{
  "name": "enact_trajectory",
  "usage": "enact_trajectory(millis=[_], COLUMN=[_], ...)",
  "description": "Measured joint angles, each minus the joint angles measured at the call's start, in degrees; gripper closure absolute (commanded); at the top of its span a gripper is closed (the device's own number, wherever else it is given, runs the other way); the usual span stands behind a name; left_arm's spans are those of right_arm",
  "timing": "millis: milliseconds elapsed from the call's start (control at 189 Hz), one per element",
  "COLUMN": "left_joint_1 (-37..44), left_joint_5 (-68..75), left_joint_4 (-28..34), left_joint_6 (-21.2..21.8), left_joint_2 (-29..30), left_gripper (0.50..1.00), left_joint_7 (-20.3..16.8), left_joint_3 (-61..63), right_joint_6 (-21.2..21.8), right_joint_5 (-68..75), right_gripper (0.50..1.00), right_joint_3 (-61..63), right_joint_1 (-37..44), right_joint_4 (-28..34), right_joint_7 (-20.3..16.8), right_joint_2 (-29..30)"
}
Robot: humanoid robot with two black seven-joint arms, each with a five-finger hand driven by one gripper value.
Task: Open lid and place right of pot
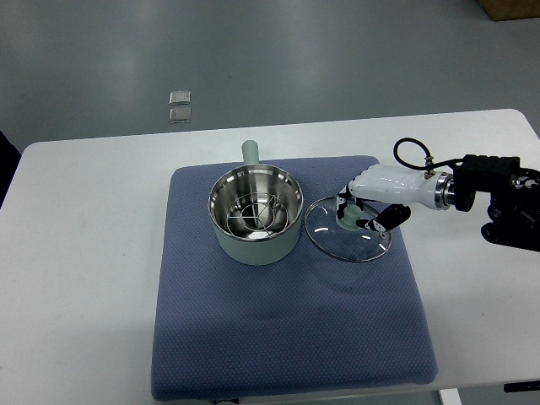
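the right hand's fingers (364, 218) were curled around the pale green knob (348, 219) at the centre of the glass lid (349, 236), with dark fingertips showing on either side of the knob; the grasp looked closed on it, though whether the grip was tight could not be told from above. the right hand (371, 201) itself was white-shelled, and its arm came in from the picture's right edge, passing through a silver wrist ring into black housing with a looped black cable above it.

the lid was just to the right of the pot (255, 213), its metal rim close beside the pot's wall, and it was held tilted, not yet flat on the blue mat (287, 329); contact could not be made out for certain. the pot stood upright and uncovered, pale green outside, shiny steel inside, with a wire rack in its bottom and its stub handle pointing away from the robot.

the mat covered the middle of the white table (84, 253). beyond the table's far edge, two small shiny squares (180, 106) lay on the grey floor.
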Motion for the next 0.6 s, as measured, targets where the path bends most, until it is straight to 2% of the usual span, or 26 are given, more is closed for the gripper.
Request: enact_trajectory(millis=[95, 122, 132, 138, 185, 191, 196, 201, 212, 228, 249, 297, 302, 329, 355, 599], left_joint_1=[0.0, 0.0, 0.0, 0.0, 0.0, 0.0, 0.0, 0.0, 0.0, 0.0, 0.0, 0.0, 0.0, 0.0, 0.0, 0.0], left_joint_5=[0.0, 0.0, 0.0, 0.0, 0.0, 0.0, 0.0, 0.0, 0.0, 0.0, 0.0, 0.0, 0.0, 0.0, 0.0, 0.0], left_joint_4=[0.0, 0.0, 0.0, 0.0, 0.0, 0.0, 0.0, 0.0, 0.0, 0.0, 0.0, 0.0, 0.0, 0.0, 0.0, 0.0], left_joint_6=[0.0, 0.0, 0.0, 0.0, 0.0, 0.0, 0.0, 0.0, 0.0, 0.0, 0.0, 0.0, 0.0, 0.0, 0.0, 0.0], left_joint_2=[0.0, 0.0, 0.0, 0.0, 0.0, 0.0, 0.0, 0.0, 0.0, 0.0, 0.0, 0.0, 0.0, 0.0, 0.0, 0.0], left_gripper=[0.500, 0.500, 0.500, 0.500, 0.500, 0.500, 0.500, 0.500, 0.500, 0.500, 0.500, 0.500, 0.500, 0.500, 0.500, 0.500], left_joint_7=[0.0, 0.0, 0.0, 0.0, 0.0, 0.0, 0.0, 0.0, 0.0, 0.0, 0.0, 0.0, 0.0, 0.0, 0.0, 0.0], left_joint_3=[0.0, 0.0, 0.0, 0.0, 0.0, 0.0, 0.0, 0.0, 0.0, 0.0, 0.0, 0.0, 0.0, 0.0, 0.0, 0.0], right_joint_6=[-0.1, -0.1, -0.1, -0.1, -0.2, -0.2, -0.2, -0.2, -0.2, -0.2, -0.2, -0.2, -0.2, -0.2, -0.2, 0.4], right_joint_5=[0.0, 0.0, 0.0, 0.0, 0.0, 0.0, 0.0, 0.0, 0.0, 0.0, 0.0, 0.1, 0.1, 0.1, 0.1, 0.4], right_gripper=[1.000, 0.934, 0.934, 0.910, 0.910, 0.770, 0.769, 0.714, 0.713, 0.677, 0.658, 0.658, 0.638, 0.628, 0.595, 0.585], right_joint_3=[0.1, 0.2, 0.4, 0.4, 1.0, 1.0, 1.1, 1.2, 1.3, 1.4, 1.6, 1.8, 1.9, 1.9, 2.0, 4.5], right_joint_1=[-0.5, -0.7, -0.8, -0.8, -1.2, -1.2, -1.2, -1.3, -1.4, -1.5, -1.7, -2.0, -2.0, -2.1, -2.1, -2.1], right_joint_4=[-0.3, -0.3, -0.4, -0.4, -0.4, -0.4, -0.4, -0.4, -0.4, -0.4, -0.4, -0.4, -0.4, -0.4, -0.4, -0.4], right_joint_7=[0.0, 0.0, 0.0, 0.0, 0.0, 0.0, 0.0, 0.0, 0.0, 0.1, 0.1, 0.3, 0.3, 0.3, 0.4, 0.8], right_joint_2=[0.3, 0.4, 0.4, 0.4, 0.6, 0.6, 0.6, 0.6, 0.6, 0.7, 0.7, 0.7, 0.7, 0.7, 0.7, -0.4])
